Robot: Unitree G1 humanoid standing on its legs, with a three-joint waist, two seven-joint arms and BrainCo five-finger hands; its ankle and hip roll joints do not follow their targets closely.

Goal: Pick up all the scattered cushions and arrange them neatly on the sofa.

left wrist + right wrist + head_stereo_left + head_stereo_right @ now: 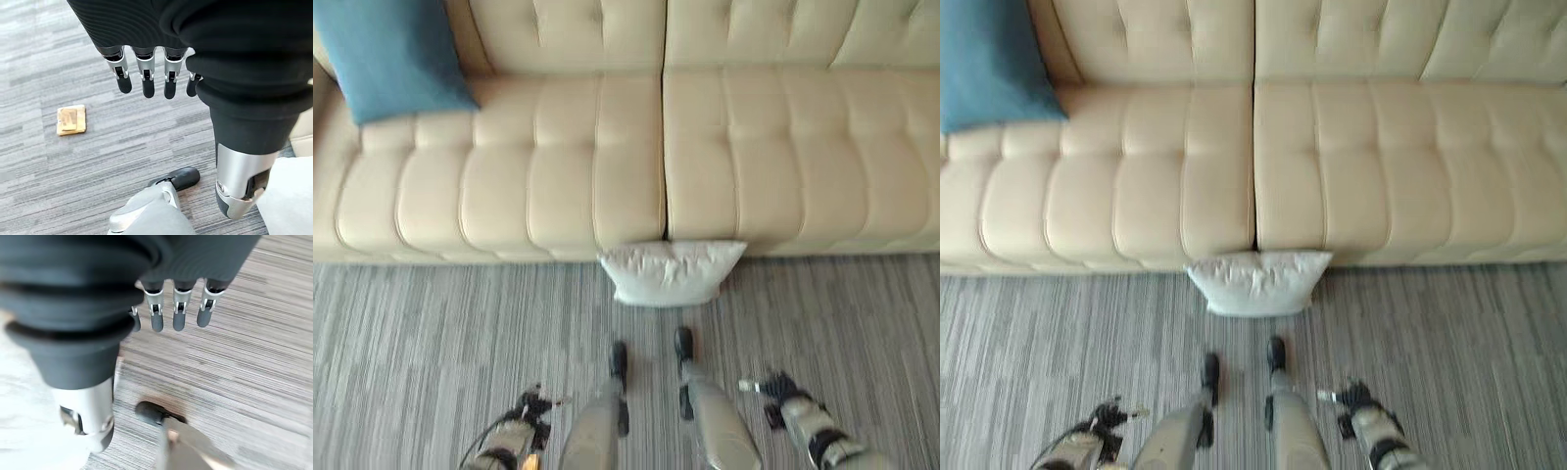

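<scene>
A white cushion [672,272] lies on the carpet against the front of the beige sofa [607,166], below the seam between its two seats. A blue cushion [393,54] leans on the backrest at the sofa's left end. My left hand [527,409] hangs low at the lower left and my right hand [781,390] at the lower right, both well short of the white cushion. In the wrist views the left hand's fingers [145,78] and the right hand's fingers [178,308] hang straight and hold nothing. An edge of the white cushion [288,205] shows by the left thumb.
Grey striped carpet [431,343] runs in front of the sofa. A small tan square patch [71,120] lies on the carpet to my left. The sofa's middle and right seats [783,147] are bare.
</scene>
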